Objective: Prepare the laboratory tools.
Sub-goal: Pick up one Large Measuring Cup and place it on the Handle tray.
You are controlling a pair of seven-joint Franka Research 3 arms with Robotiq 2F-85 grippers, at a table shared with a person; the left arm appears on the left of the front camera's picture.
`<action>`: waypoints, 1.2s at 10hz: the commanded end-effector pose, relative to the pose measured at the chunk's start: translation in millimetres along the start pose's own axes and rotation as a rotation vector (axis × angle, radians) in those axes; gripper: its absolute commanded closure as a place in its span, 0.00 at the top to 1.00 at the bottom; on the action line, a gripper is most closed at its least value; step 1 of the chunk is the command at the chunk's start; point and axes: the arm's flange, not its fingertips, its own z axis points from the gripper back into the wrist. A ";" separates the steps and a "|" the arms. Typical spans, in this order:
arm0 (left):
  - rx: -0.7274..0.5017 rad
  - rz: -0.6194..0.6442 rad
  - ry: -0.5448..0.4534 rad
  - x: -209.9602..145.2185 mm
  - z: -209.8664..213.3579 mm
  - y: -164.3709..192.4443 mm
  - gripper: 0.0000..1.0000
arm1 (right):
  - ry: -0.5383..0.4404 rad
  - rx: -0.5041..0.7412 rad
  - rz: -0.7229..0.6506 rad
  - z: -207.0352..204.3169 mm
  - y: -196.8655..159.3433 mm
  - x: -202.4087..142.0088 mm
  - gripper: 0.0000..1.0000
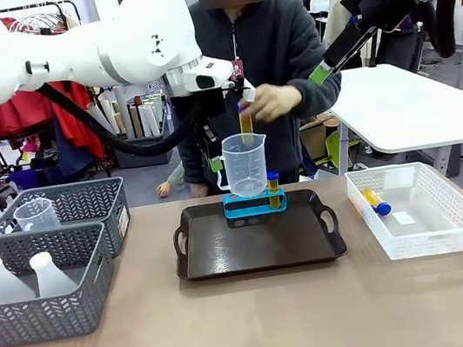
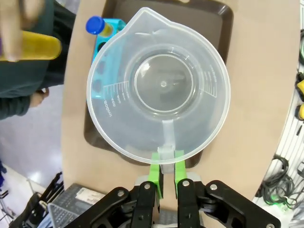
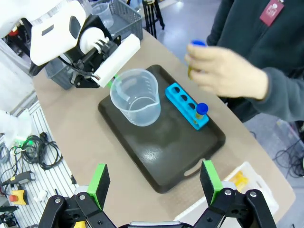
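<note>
Over the dark tray (image 1: 262, 255), our left pincer (image 2: 164, 167) pinched the handle of the clear measuring beaker (image 2: 161, 85), which hung upright in the air near the blue four-hole rack (image 1: 255, 205) at the tray's 12 o'clock edge. One blue-capped test tube (image 1: 273, 184) stood in the rack's 3 o'clock end hole. A person's hand (image 1: 273, 101) held another yellow tube (image 1: 246, 127) above the rack. Our right pincer (image 3: 154, 183) hung spread, high over the bench (image 1: 239, 331).

The light brown table (image 1: 239, 331) is faced from the robot's side. The clear plastic measuring beaker (image 2: 159, 90) and dark rectangular tray (image 3: 161, 152), shared by all views, are looked down on closely from the left wrist, from higher at the right.
</note>
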 end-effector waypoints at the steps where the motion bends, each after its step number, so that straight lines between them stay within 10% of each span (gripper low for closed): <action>1: -0.020 0.000 0.001 7.5 -14.1 -6.7 0.00 | -0.009 0.003 0.001 1.4 -0.6 -0.1 1.00; 12: 0.002 0.038 -0.025 -4.1 11.1 2.3 0.00 | -0.009 0.003 0.001 1.4 -0.6 -0.1 1.00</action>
